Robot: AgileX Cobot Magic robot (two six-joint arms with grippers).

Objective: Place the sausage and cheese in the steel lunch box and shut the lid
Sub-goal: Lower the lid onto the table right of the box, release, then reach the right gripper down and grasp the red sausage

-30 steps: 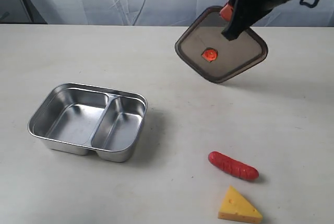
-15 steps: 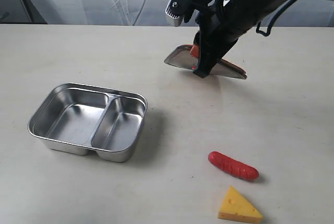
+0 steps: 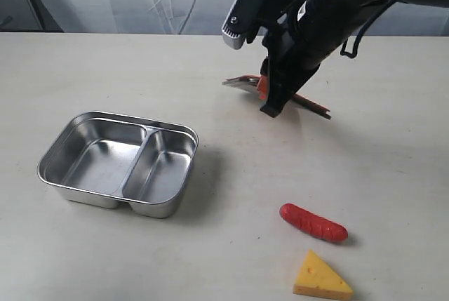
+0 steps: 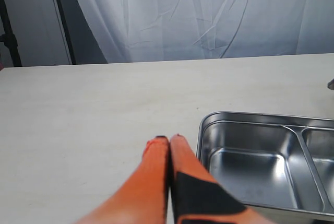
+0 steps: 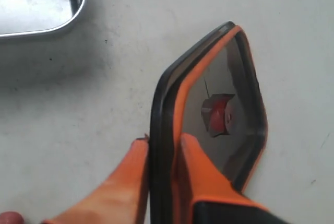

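Right gripper pinched the edge of a dark translucent plastic lid. Left gripper, jaws pressed together, sat beside the two-compartment steel lunch box; red toy sausage and yellow cheese wedge lay far from both.

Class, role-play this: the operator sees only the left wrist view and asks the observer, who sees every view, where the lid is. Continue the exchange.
Observer: The right hand is clamped on the rim of the lid, holding it tilted, away from the steel lunch box.
Operator: Is any food in the box?
Observer: No. Both of its compartments are empty.
Operator: Where is it then?
Observer: The sausage and the cheese lie on the table, close together, apart from the box.
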